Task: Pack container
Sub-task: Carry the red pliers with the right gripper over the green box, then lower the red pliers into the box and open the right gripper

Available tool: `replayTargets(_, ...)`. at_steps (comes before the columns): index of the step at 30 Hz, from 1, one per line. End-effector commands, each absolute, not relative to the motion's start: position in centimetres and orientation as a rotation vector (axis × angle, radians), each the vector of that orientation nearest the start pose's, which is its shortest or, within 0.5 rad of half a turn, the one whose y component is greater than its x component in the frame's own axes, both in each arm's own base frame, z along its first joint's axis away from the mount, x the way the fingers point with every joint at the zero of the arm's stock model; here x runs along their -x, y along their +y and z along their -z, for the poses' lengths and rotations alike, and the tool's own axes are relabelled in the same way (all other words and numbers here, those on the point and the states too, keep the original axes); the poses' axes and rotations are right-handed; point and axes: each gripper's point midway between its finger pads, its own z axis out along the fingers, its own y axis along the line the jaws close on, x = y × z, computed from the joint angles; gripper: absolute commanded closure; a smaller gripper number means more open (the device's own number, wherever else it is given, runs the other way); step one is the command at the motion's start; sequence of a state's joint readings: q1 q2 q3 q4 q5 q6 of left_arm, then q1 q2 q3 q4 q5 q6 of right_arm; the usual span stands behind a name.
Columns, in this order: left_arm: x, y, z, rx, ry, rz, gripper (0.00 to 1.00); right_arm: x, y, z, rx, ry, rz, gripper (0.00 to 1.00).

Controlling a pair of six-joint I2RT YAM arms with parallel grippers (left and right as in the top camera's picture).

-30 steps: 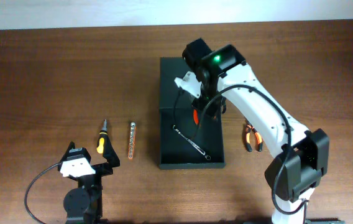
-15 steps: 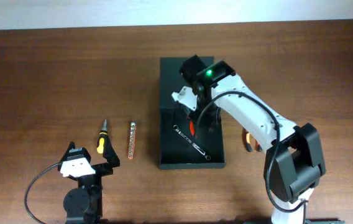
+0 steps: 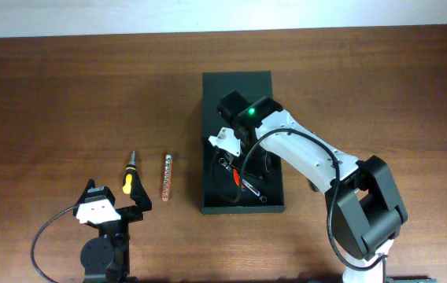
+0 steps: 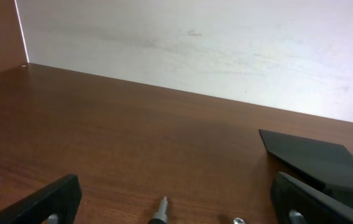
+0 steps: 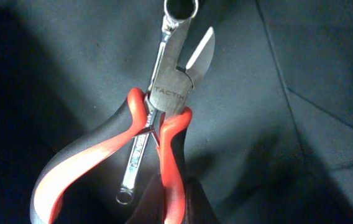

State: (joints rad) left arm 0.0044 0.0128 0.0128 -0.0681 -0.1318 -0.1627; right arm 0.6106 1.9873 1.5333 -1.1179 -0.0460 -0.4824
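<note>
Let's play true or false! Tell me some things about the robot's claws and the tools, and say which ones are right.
1. The right claw holds pliers with red handles. True.
2. The left claw is squeezed shut. False: it is wide open and holds nothing.
3. A wrench lies inside the box. True.
4. The screwdriver is in the box. False: it lies on the table, left of the box.

On the table (image 3: 66,86) the box (image 3: 238,88) sits central, pliers (image 5: 170,93) over a wrench (image 3: 255,191) inside. Left of it lie a bit strip (image 3: 167,178), then a screwdriver (image 3: 129,175).
</note>
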Motion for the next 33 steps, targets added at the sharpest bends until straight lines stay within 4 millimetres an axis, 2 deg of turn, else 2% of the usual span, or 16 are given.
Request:
replayTargets(1, -24.5, 2.4, -16.0, 0.242, 1.617, 0.016, 0.01, -29.5, 21.8, -4.6, 1.664, 2.691, -0.074, 0.96)
replayTargets(7, -24.5, 2.4, -16.0, 0.242, 1.617, 0.016, 0.01, -29.1, 21.5, -3.5, 1.666, 2.696, -0.074, 0.96)
replayTargets(13, -24.5, 2.4, -16.0, 0.242, 1.617, 0.016, 0.01, -29.3, 21.7, -3.4, 1.661, 2.687, -0.075, 0.95)
replayTargets(19, -24.5, 2.4, -16.0, 0.242, 1.617, 0.016, 0.01, -29.6, 21.9, -3.4, 1.654, 2.674, -0.076, 0.81)
replayTargets(26, -24.5, 2.4, -16.0, 0.242, 1.617, 0.016, 0.01, -29.7, 21.9, -3.4, 1.651, 2.669, -0.072, 0.73)
replayTargets(29, -24.5, 2.4, -16.0, 0.242, 1.617, 0.016, 0.01, -30.4, 21.6, -3.5, 1.636, 2.66, -0.012, 0.59)
replayTargets(30, -24.5, 2.4, -16.0, 0.242, 1.617, 0.016, 0.01, -30.8, 21.5, -3.6, 1.624, 2.657, 0.016, 0.5)
replayTargets(33, -24.5, 2.4, -16.0, 0.242, 1.617, 0.016, 0.01, -32.6, 21.3, -5.0, 1.491, 2.672, 0.109, 0.33)
